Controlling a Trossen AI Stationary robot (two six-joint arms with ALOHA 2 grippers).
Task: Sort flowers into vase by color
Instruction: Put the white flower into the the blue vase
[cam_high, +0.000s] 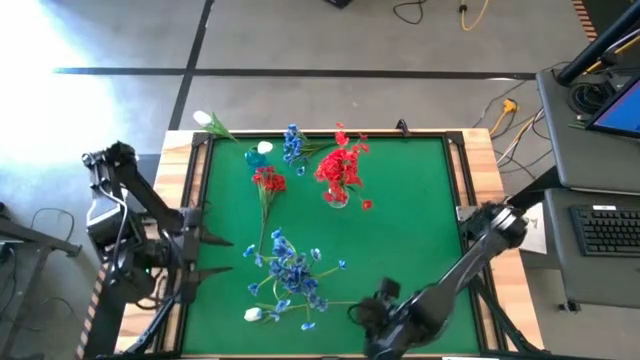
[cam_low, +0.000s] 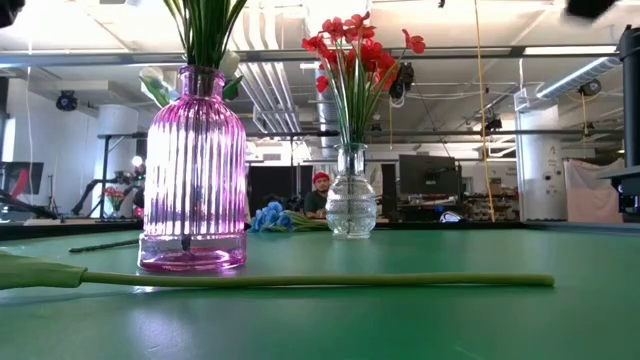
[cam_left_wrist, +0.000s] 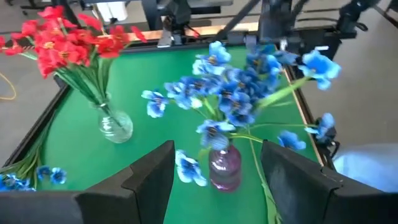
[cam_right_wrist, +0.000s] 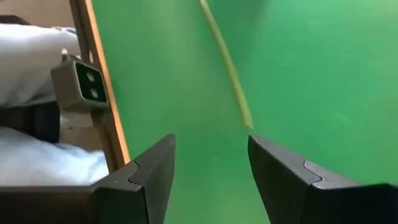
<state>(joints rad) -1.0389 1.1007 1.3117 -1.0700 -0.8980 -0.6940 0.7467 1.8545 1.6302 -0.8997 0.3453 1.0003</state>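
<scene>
The right gripper (cam_right_wrist: 208, 177), fingers spread and holding nothing, hovers low at the table's (cam_high: 420, 240) six o'clock edge just short of the tip of a loose green stem (cam_right_wrist: 227, 65), which only the low view shows lying full length in front of the pink vase (cam_low: 195, 170) of blue flowers (cam_left_wrist: 239, 87). The left gripper (cam_left_wrist: 214, 180), fingers likewise spread and empty, waits at nine o'clock, its camera showing the blue blooms from above at a slant, while the high view shows the red flowers (cam_high: 343, 168) in the clear vase (cam_low: 351, 205) at twelve o'clock, a loose red stem (cam_high: 268, 182) and blue spray (cam_high: 293, 143) beside it, and a white bud (cam_high: 207, 121) off the far corner; no writing is readable anywhere
</scene>
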